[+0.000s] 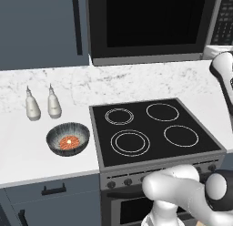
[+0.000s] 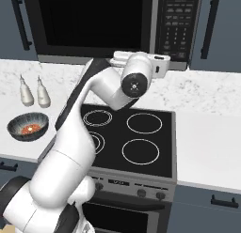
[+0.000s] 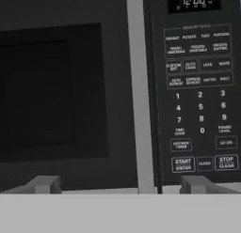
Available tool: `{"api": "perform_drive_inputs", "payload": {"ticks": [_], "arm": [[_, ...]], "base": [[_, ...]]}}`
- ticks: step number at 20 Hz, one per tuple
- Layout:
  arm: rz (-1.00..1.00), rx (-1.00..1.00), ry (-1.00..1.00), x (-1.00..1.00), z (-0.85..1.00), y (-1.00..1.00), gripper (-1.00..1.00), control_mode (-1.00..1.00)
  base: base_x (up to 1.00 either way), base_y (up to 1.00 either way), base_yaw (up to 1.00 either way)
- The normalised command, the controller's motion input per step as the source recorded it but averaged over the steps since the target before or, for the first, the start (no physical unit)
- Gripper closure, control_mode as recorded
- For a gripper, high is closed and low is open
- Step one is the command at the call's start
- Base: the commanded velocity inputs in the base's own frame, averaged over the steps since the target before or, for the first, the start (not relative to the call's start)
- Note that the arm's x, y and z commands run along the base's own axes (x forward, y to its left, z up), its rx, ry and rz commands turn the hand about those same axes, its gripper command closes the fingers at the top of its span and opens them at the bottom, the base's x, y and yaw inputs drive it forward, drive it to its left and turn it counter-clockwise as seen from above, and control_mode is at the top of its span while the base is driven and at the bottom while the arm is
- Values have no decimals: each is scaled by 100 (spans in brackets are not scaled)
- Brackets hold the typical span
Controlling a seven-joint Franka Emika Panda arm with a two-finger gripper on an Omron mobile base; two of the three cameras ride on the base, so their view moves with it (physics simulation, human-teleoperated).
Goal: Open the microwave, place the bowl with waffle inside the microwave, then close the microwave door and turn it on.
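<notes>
The microwave (image 2: 113,27) hangs up high on the wall, above the black stove (image 1: 152,131). The microwave door (image 1: 152,27) is closed. It is a wide dark glass panel with a grey frame. The keypad (image 3: 200,91) sits on the right side of the door. It has little buttons with numbers, and a small clock reads 12:00 at the top.

The white arm (image 2: 89,128) reaches up from below and bends toward the microwave. The gripper (image 2: 160,65) is right in front of the microwave, down by its bottom edge, near where the door meets the keypad. In the hand view the two fingertips (image 3: 44,184) poke up far apart, one below the dark glass and one below the START button. So the jaws are spread wide and hold nothing. It is hard to tell if they touch the microwave or just hang close to it.

The bowl (image 1: 68,138) sits on the white tabletop (image 1: 27,156), just left of the stove. It is dark grey with pale streaks inside. The waffle (image 1: 69,141) lies in the middle of the bowl. It is a small orange-red disc with a yellow spot. Two white bottles (image 1: 43,104) stand side by side behind the bowl, near the wall.
</notes>
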Motion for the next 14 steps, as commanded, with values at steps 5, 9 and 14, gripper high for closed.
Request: {"api": "perform_drive_inputs", "payload": {"ticks": [5,9,14], "arm": [[1,0,9,43,0,-9,-100,-100],[4,0,0,49,0,-3,-100,-100],[2,0,2,36,2,-22,-100,-100]], "base": [[0,0,0],[0,0,0],[0,0,0]]}}
